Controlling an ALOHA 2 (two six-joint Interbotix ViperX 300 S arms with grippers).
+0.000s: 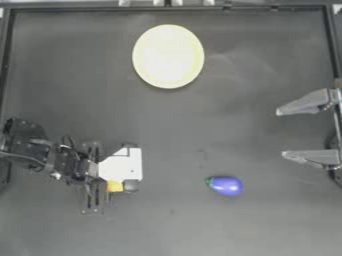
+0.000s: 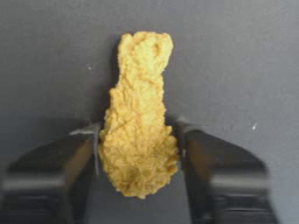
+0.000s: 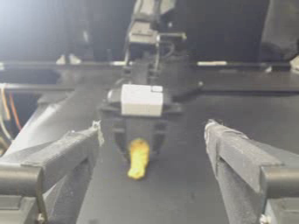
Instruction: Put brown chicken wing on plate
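Note:
The brown chicken wing [image 2: 139,131] is a lumpy golden-yellow piece, wider at one end. My left gripper [image 2: 137,131] is shut on that wide end, both jaws pressing its sides. From above, only a bit of the wing [image 1: 115,186] shows under the left gripper [image 1: 115,186], at the table's lower left. In the right wrist view the wing [image 3: 138,161] lies flat at the left gripper's fingertips, narrow end towards my right gripper. The pale yellow plate [image 1: 167,56] lies empty at the top centre, far from the wing. My right gripper [image 1: 294,131] is parked open at the right edge.
A blue-purple oval with a green tip [image 1: 225,185] lies on the table to the right of the left gripper. The table's raised border [image 1: 167,8] runs along the top.

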